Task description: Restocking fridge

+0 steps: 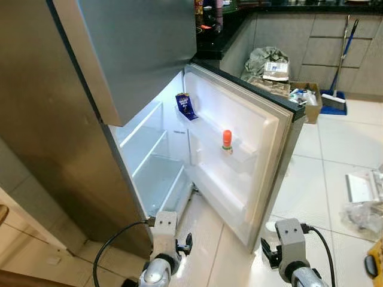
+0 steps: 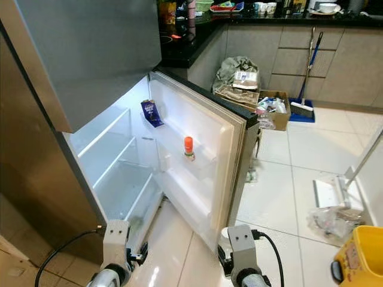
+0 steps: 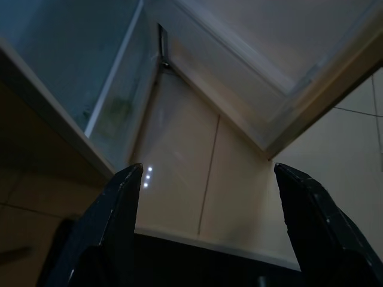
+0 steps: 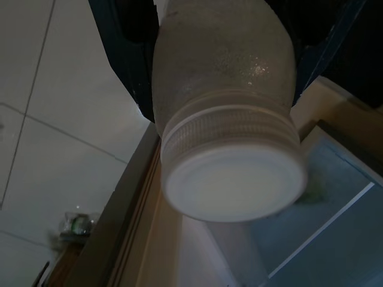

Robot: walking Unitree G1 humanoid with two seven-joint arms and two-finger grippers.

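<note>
**Right claw carries a bottle toward the open fridge**

Right gripper is clamped round a frosted bottle with a white screw cap, its black fingers pressed to the bottle's sides, low and near on the right, just short of the open door's outer edge. Left gripper hangs on the near left with its fingers spread wide and nothing between them, over pale floor tiles beside the fridge's foot.

The step in hand looks like carrying the bottle in; the next move calls for lifting it up and leftward round the door.

Farther off, the fridge stands lit, its glass shelves bare. On the door shelves sit an orange-capped bottle and, beyond it, a blue carton.
</note>
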